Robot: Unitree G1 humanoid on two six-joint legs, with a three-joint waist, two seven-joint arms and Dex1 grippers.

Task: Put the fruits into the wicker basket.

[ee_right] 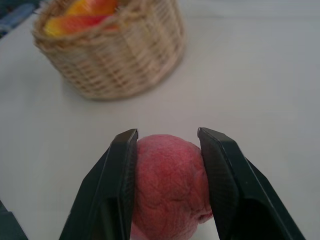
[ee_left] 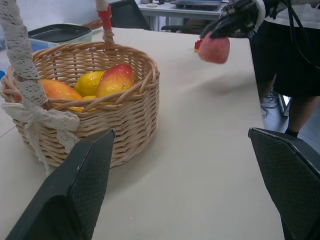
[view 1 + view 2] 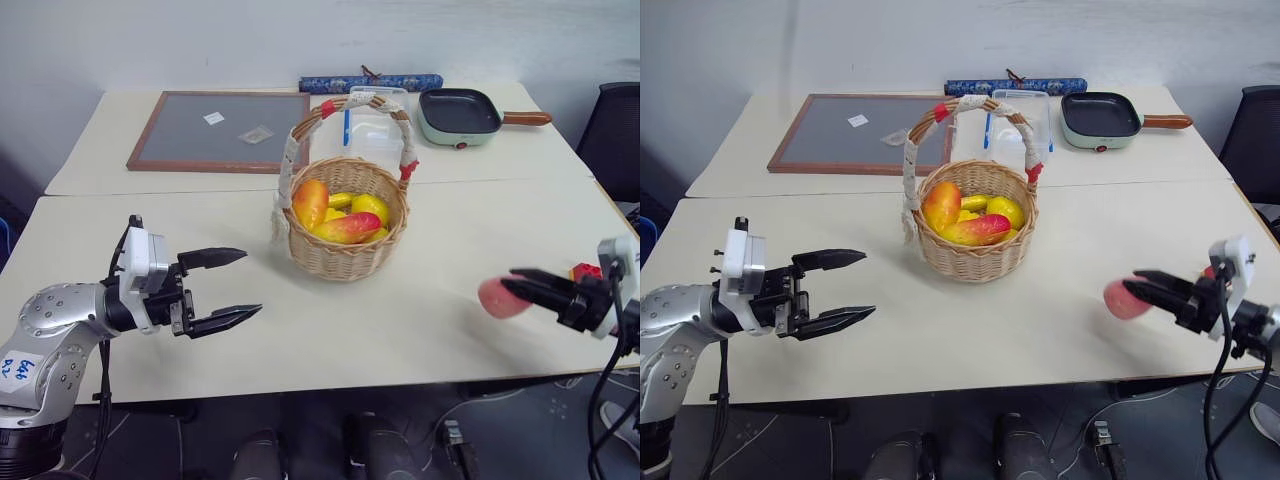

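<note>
R gripper (image 1: 167, 187): closed on pink fruit (image 1: 169, 185), one finger per flank, fruit wedged between pads. Held above table (image 3: 420, 330) near its right front edge, well apart from wicker basket (image 3: 345, 255). Looks clear of tabletop in left wrist view; small red cube (image 3: 585, 271) just behind gripper.

L gripper (image 3: 222, 290): fully open, empty, hovering over table left of basket, tips aimed toward it.

Basket: centre of table, upright, handle (image 3: 352, 105) arching across top. Already inside: red-orange mango-like fruit (image 3: 347, 228), a second orange one (image 3: 310, 203), yellow pieces behind. Clear plastic box (image 3: 375, 130) just behind basket.

Risks (judgement):
- Slip. Fruit round, rough-skinned; grip sits on flanks, nothing supporting from below. Fast swing or jerk → fruit rotates out, drops, rolls off near edge.
- Handle strike. Arch spans opening; approach along wrong line → gripper or fruit hits handle, tips or shoves basket.
- Early release short of rim → fruit lands on table, rolls.
- Basket part full; drop from height → bounce off fruits inside.

Orientation:
- Pink fruit: near round, slightly longer than wide; long axis approx along fingers, pointing toward basket. Stem end: cannot tell.
- Mango-like fruit in basket: long axis across basket, roughly left–right, slightly tilted, red end to robot's right.
</note>
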